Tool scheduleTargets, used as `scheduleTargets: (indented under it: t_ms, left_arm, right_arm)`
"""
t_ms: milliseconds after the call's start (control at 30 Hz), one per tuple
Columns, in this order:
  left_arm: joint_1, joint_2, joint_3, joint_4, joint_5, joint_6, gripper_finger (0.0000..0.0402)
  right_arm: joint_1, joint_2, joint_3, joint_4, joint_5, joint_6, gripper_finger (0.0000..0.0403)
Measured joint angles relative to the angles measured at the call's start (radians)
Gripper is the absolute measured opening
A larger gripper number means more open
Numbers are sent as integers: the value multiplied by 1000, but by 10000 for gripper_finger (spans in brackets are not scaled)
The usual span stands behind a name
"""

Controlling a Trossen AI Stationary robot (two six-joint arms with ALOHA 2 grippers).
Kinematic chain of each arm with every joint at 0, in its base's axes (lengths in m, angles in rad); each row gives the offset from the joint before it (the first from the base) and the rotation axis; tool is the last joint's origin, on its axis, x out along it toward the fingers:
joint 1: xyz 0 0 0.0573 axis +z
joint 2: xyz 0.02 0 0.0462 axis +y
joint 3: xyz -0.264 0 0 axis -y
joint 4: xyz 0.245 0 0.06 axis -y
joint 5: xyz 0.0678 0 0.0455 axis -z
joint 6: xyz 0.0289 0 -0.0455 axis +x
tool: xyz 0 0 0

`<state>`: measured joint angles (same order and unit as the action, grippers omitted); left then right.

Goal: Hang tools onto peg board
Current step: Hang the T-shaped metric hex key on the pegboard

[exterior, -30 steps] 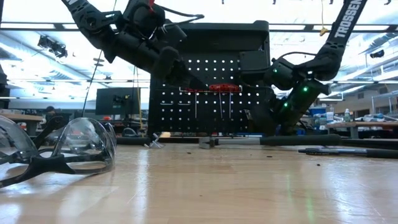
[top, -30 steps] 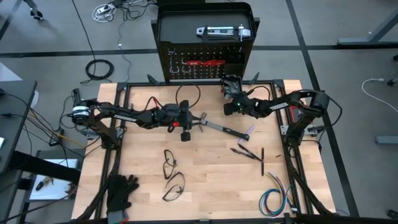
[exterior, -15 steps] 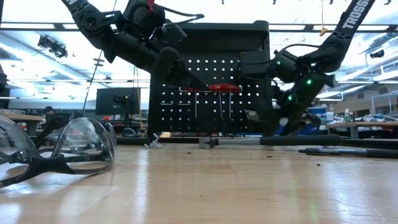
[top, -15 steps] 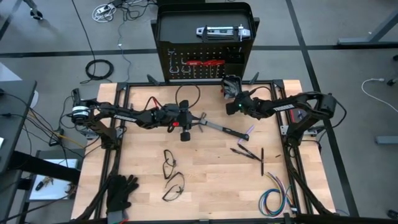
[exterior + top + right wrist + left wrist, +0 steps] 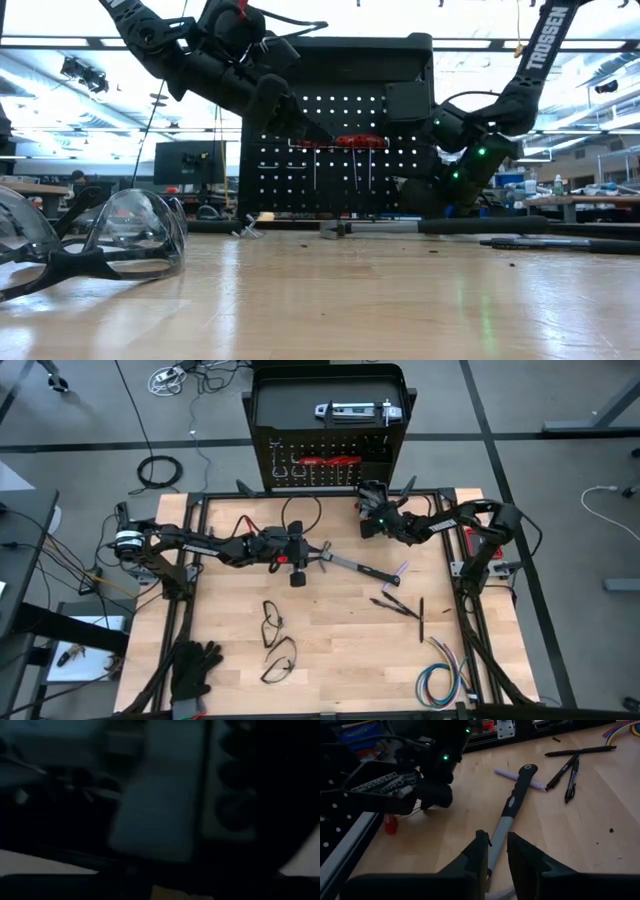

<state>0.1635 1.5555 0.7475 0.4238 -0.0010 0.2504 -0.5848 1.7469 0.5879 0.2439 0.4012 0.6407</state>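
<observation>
We are looking down on the table (image 5: 330, 660), and the left gripper (image 5: 322, 553) sits mid-table, its fingers (image 5: 477, 857) drawn narrow well above the steel neck of a hammer (image 5: 362, 567). The left wrist view shows the hammer's grey-and-black handle (image 5: 512, 807) running away below those fingers, lying on the wood. Its far end rests beside a lilac marker (image 5: 532, 782), with black pens (image 5: 570, 767) just to the right.

Over at the far edge, the right gripper (image 5: 373, 510) is pressed in close to the foot of the peg board (image 5: 330, 420). From the left wrist view we see a rack of small grey pieces (image 5: 385, 785) right by that gripper, its jaws part open and closing, but we cannot tell whether it grips anything; its own camera gives only darkness.

The peg board stands upright beyond the table's far edge. Red-handled tools (image 5: 350, 142) hang on it already, and a silver bar tool (image 5: 360, 410) lies across its top.

Nearer us, two pairs of safety glasses (image 5: 275, 640) lie left of centre, black gloves (image 5: 192, 668) sit at the near left corner, and a coloured wire bundle (image 5: 440, 678) sits at the near right.
</observation>
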Motion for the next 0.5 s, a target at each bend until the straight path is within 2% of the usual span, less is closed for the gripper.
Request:
scheduleTargets:
  t_ms: [233,500]
  left_arm:
    - [0,0,0,-7,-5,0,72]
    - [0,0,0,-26,-18,0,72]
  right_arm:
    - [42,17,7,-11,22,-13,15]
    - [84,3,9,-47,9,-9,5]
